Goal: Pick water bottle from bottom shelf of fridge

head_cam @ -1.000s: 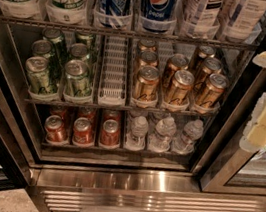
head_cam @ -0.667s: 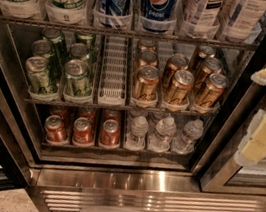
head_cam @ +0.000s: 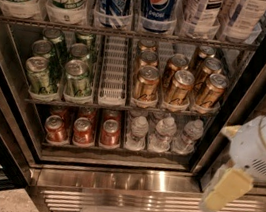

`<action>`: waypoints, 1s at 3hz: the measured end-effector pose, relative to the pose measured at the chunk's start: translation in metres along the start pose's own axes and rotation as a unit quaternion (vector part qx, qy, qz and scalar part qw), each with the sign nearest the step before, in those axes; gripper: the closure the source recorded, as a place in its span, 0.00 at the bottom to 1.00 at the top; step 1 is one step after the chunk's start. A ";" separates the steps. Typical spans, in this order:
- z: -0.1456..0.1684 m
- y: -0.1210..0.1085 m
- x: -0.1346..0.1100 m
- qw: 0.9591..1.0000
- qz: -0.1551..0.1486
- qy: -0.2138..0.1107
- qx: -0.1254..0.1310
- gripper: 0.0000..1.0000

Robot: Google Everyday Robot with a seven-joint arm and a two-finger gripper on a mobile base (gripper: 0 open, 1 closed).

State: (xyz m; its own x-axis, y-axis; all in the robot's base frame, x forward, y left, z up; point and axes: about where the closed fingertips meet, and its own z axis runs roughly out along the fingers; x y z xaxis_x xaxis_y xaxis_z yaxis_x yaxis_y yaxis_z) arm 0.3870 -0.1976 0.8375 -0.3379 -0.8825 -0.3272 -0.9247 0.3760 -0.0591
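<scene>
Fingers [head_cam: 228, 187] of the gripper [head_cam: 217, 167] gape empty, right of the fridge [head_cam: 120, 183]. Water bottle [head_cam: 164, 132] sits untouched on the bottom shelf [head_cam: 90, 148] — reach and grasp remain.

Clear ribbed plastic water bottles [head_cam: 164, 133] sit on the metal-wire bottom shelf [head_cam: 115, 151]. The fridge [head_cam: 124, 187] base is shiny steel. The gripper [head_cam: 224, 190], near right, looks matt cream plastic.

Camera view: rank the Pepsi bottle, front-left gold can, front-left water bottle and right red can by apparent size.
1. Pepsi bottle, cropped at top.
2. Front-left gold can.
3. Front-left water bottle and right red can look alike.
The gripper hangs low right, outside the fridge.
</scene>
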 end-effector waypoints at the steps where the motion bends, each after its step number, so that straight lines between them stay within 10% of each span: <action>1: 0.059 0.032 0.011 0.999 0.008 -0.009 -0.039 0.00; 3: 0.080 0.041 0.015 0.999 0.021 -0.025 -0.038 0.00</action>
State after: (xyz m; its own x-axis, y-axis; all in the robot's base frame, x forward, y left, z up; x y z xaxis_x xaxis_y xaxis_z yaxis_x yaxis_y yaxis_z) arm 0.3577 -0.1725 0.7542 -0.3687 -0.8505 -0.3752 -0.9215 0.3873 0.0275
